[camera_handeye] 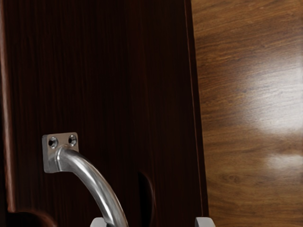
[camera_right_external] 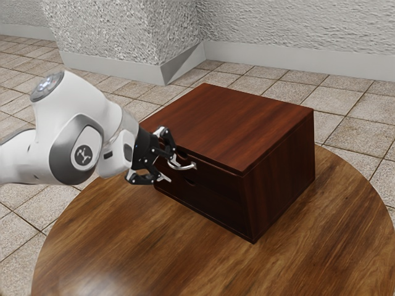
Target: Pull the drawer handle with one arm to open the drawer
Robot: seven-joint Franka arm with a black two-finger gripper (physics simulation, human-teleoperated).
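A dark wooden cabinet (camera_right_external: 241, 132) stands on the round wooden table (camera_right_external: 185, 253). Its upper drawer front (camera_right_external: 207, 176) carries a curved silver handle (camera_right_external: 183, 164) and looks flush with the cabinet body. My black gripper (camera_right_external: 169, 163) is right at the handle, open, one finger above it and one below. In the wrist view the handle (camera_handeye: 90, 177) curves from its screwed mounting plate (camera_handeye: 60, 150) down between my two fingertips (camera_handeye: 204, 221), passing close to one of them. The gripper (camera_handeye: 151, 221) has not closed on the bar.
A lower drawer front (camera_right_external: 210, 206) sits beneath the upper one. Bare tabletop (camera_handeye: 251, 118) lies beside the cabinet. Tiled floor and a rough grey wall (camera_right_external: 123, 31) surround the table.
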